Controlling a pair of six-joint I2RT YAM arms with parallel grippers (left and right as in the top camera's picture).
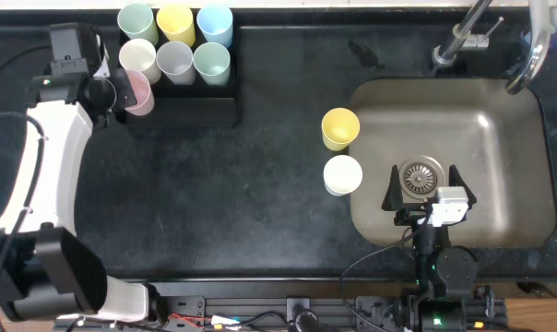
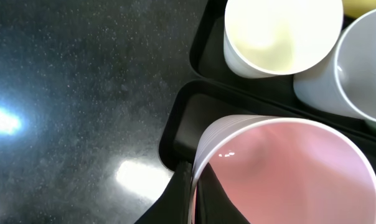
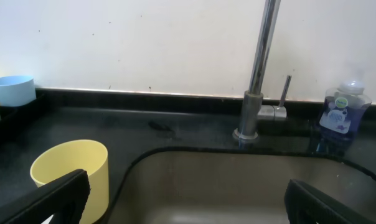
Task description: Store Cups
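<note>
A pink cup (image 1: 137, 92) is held over the left end of the lower black tray (image 1: 195, 112), and my left gripper (image 1: 120, 92) is shut on its rim. In the left wrist view the pink cup (image 2: 281, 174) hangs above the tray's corner (image 2: 187, 118), with one finger (image 2: 178, 196) outside the cup wall. A cream cup (image 2: 275, 31) and a white cup (image 2: 362, 68) stand in the tray behind. A yellow cup (image 1: 340, 128) and a white cup (image 1: 342, 174) stand on the counter left of the sink. My right gripper (image 1: 429, 189) is open and bare over the sink basin, the yellow cup (image 3: 73, 171) off to one side.
The upper tray (image 1: 237, 41) holds several cups: green (image 1: 136, 20), yellow (image 1: 175, 22), blue (image 1: 214, 22), mint (image 1: 211, 63). The steel sink (image 1: 509, 166) fills the right side, with a tap (image 3: 259, 74) and a soap bottle (image 3: 343, 112) behind it. The dark counter (image 1: 260, 203) lies between.
</note>
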